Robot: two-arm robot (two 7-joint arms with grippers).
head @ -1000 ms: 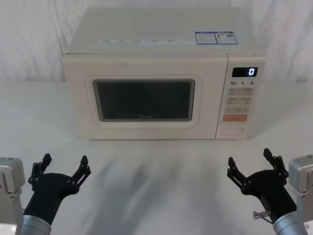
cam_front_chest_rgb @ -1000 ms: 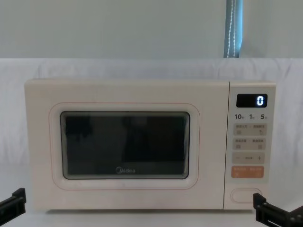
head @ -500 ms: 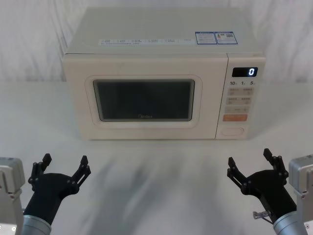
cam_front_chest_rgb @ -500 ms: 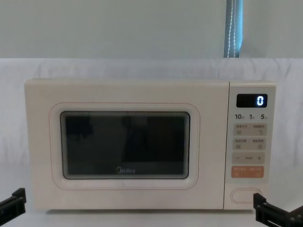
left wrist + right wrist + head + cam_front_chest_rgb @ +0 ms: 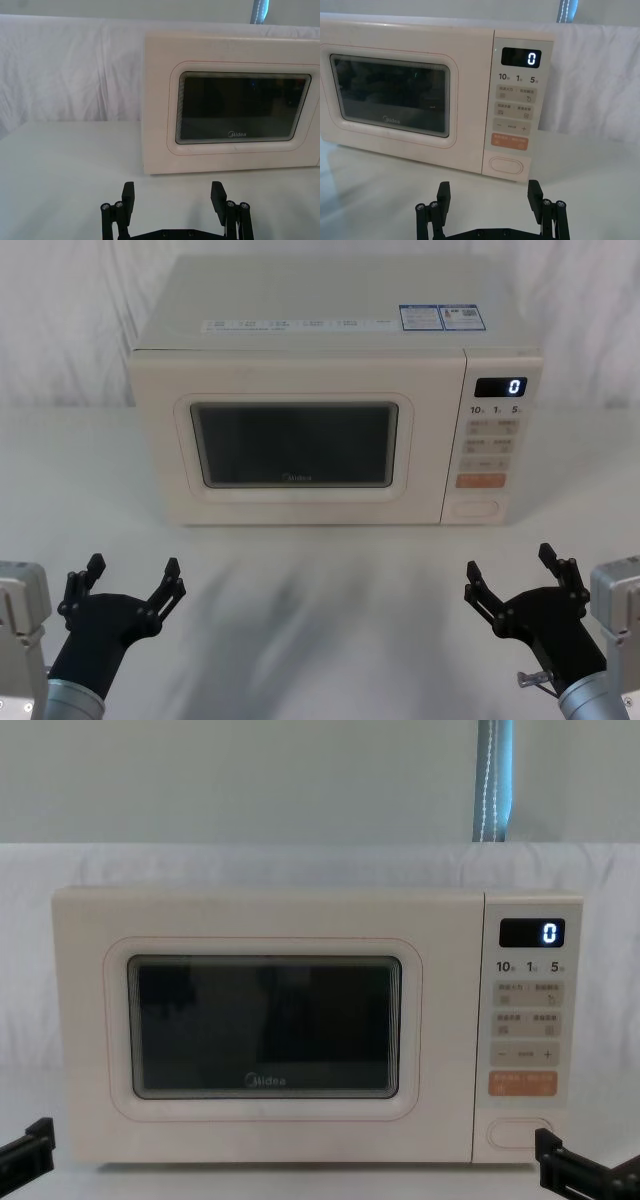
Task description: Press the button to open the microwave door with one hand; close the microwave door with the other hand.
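A cream-coloured boxy microwave oven stands toward the back edge of the white cloth-covered worktop, roughly centred along it, with a white draped cloth hanging behind. Its door, a large cream panel with a rounded dark glass window and a thin pinkish outline, sits flush with the front, fully closed; a grey Midea logo shows low on the glass. To the right of the door runs the control strip: a dark display reading a lit "0", small pale printed keys below it, an orange rectangular key, and at the very bottom the wide cream-white pill-shaped button, unmarked and untouched. From the right wrist camera that button lies straight ahead of the fingers, well apart from them.

The left gripper, black with two slim fingers, hovers near the front left corner of the worktop, fingers spread wide and holding nothing. The right gripper, its twin, hovers near the front right corner, likewise spread wide and empty. Both point toward the oven, well short of it.
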